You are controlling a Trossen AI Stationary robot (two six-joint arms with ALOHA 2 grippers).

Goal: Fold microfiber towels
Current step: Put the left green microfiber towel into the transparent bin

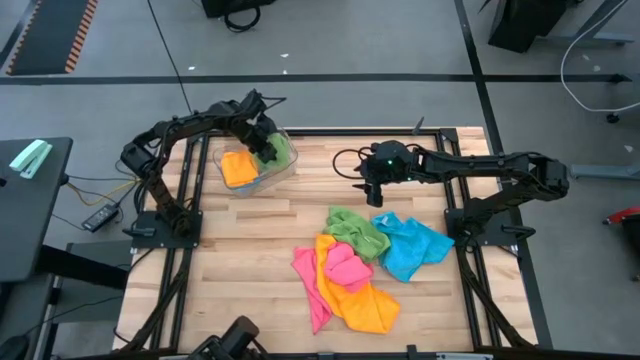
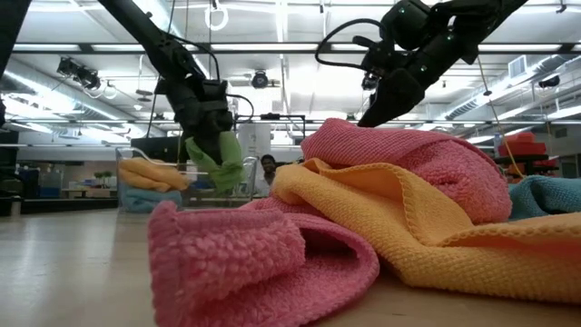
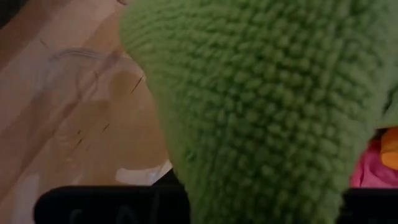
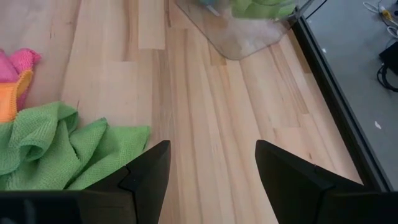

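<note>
On the wooden table [image 1: 250,240] we count five loose microfiber towels heaped together toward the right front: a green towel [image 1: 357,231] at the back of the heap, a blue towel [image 1: 412,248] to its right, an orange-yellow towel [image 1: 355,295] sprawled at the front, and two pink ones, a small pink towel [image 1: 345,267] lying on the orange-yellow one and a longer pink towel [image 1: 311,285] trailing off its left edge. Three more are at the clear plastic bin [image 1: 284,168] at the table's back left: an orange-yellow folded towel [image 1: 238,167], a folded blue towel beneath it and a second green towel [image 1: 278,152]. The heaped ones are crumpled, with a nubby looped weave that shows plainly in the low view. We can read no label or writing on any of them. The left gripper [image 1: 266,143] is over the bin, its fingers clamped on the second green towel, which hangs from it in the low view. The right gripper [image 4: 211,177] hovers above bare table behind the heap, fingers apart and holding nothing.
</note>
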